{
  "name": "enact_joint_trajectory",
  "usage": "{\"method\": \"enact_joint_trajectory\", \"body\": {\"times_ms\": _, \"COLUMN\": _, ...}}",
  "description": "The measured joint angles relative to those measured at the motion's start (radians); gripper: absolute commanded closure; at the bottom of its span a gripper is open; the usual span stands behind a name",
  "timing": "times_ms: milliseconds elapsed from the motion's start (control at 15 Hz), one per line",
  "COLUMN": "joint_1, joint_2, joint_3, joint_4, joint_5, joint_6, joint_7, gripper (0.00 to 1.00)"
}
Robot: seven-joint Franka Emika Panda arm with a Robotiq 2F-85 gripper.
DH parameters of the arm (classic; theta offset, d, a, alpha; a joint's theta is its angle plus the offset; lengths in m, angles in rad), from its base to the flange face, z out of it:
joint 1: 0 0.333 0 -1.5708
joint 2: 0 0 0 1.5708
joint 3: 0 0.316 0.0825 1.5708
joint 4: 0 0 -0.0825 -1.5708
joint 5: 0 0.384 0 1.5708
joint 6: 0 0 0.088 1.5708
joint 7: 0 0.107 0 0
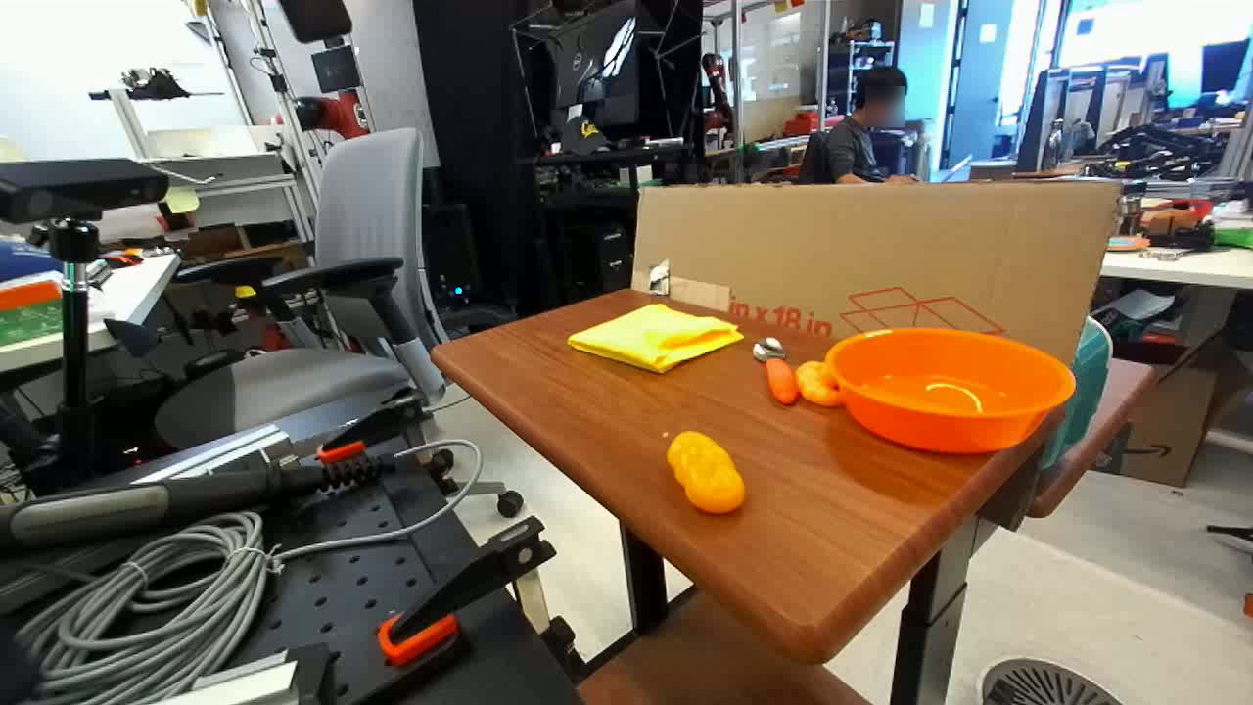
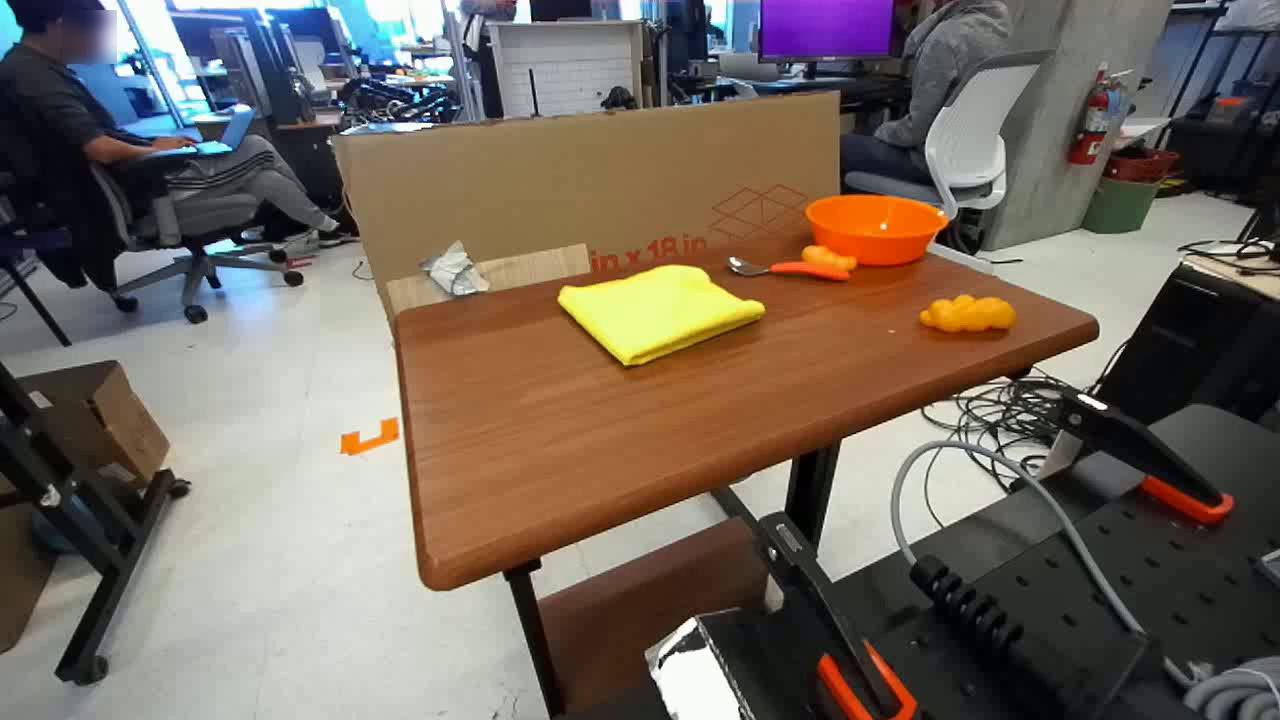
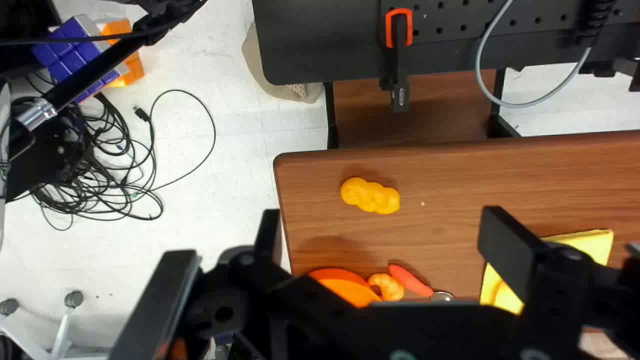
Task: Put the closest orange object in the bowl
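A yellow-orange lumpy object lies near the table's front edge in both exterior views and in the wrist view. The orange bowl stands near the table's back corner, in both exterior views; it is partly hidden by the gripper in the wrist view. A smaller curled orange object lies beside the bowl. A spoon with an orange handle lies next to it. My gripper is open and empty above the table, and is out of both exterior views.
A folded yellow cloth lies on the brown table. A cardboard panel stands along the table's back edge. A black perforated bench with clamps and a grey cable borders the front side.
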Motion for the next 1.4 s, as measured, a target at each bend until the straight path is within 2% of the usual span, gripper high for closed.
{"method": "enact_joint_trajectory", "body": {"times_ms": 733, "joint_1": 0.001, "joint_2": 0.006, "joint_3": 0.007, "joint_4": 0.000, "joint_5": 0.021, "joint_6": -0.001, "joint_7": 0.035, "gripper": 0.00}}
{"method": "enact_joint_trajectory", "body": {"times_ms": 1000, "joint_1": 0.018, "joint_2": 0.047, "joint_3": 0.034, "joint_4": 0.003, "joint_5": 0.133, "joint_6": -0.001, "joint_7": 0.148, "gripper": 0.00}}
{"method": "enact_joint_trajectory", "body": {"times_ms": 1400, "joint_1": 0.046, "joint_2": 0.180, "joint_3": 0.065, "joint_4": 0.044, "joint_5": 0.342, "joint_6": 0.007, "joint_7": 0.357, "gripper": 0.00}}
